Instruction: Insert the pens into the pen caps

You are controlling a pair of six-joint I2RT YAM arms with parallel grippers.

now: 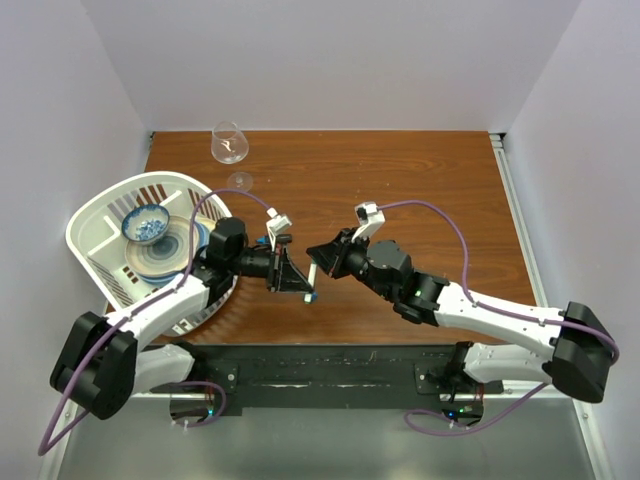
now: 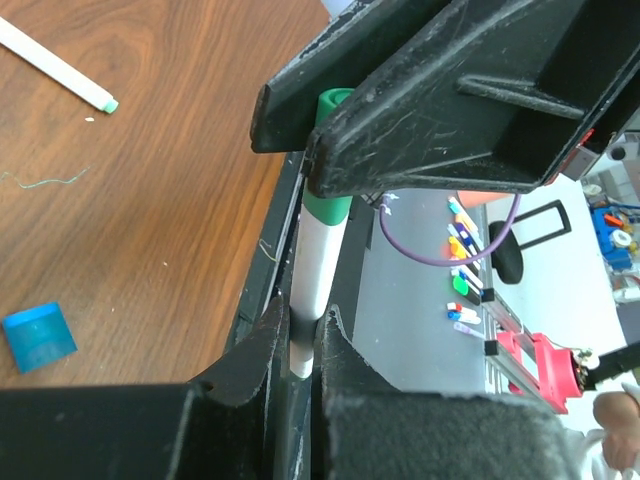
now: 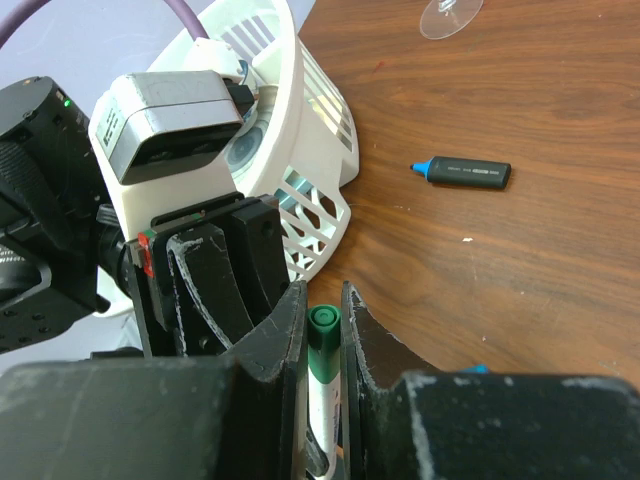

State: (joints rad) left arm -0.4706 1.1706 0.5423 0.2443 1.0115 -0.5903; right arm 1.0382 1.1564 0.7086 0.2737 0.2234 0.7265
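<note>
Left gripper (image 2: 303,335), seen from its own wrist camera, is pinched nearly closed on the bare end of a slim white plastic pen (image 2: 316,265), with one finger pressed against each side of the barrel. The right gripper (image 3: 322,315) is closed almost as tightly on a stubby green plastic cap (image 2: 327,208), which sits over the opposite end of that same pen. Both are held in the air over the brown wooden table (image 2: 170,200), between the two arms. What matters for the coming move is the line they share. The pen's long axis runs straight from the left gripper into the right one, and the cap looks square on that axis, not cocked to either side. Green meets white with no visible gap, so the cap seems to be on, though I cannot tell whether it is pressed fully home. Any further push should therefore run along the barrel, driving the two grippers toward each other, since a sideways load could bend the thin pen or twist it out of the pads. A second white pen (image 2: 50,62) with a green tip and a small blue plastic cap (image 2: 38,337) lie well apart on the table, on the left arm's side.
</note>
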